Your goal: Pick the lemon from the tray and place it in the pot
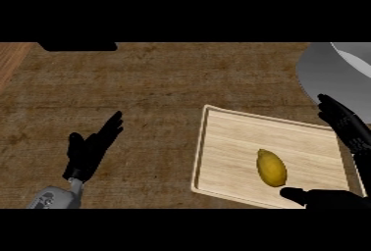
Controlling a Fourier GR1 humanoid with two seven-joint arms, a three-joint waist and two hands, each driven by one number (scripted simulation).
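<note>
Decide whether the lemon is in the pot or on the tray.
On the tray: the lemon lies on the wooden tray, the grey pot apart at upper right.

The table [159, 83] fills nearly the whole view: a dull brown top with a rough, streaked grain running left to right. At the upper left corner a slanting strip of paler, reddish wood [10, 61] borders it. A flat black shape [76, 47] sits at the far edge. The light is even and subdued.
</note>
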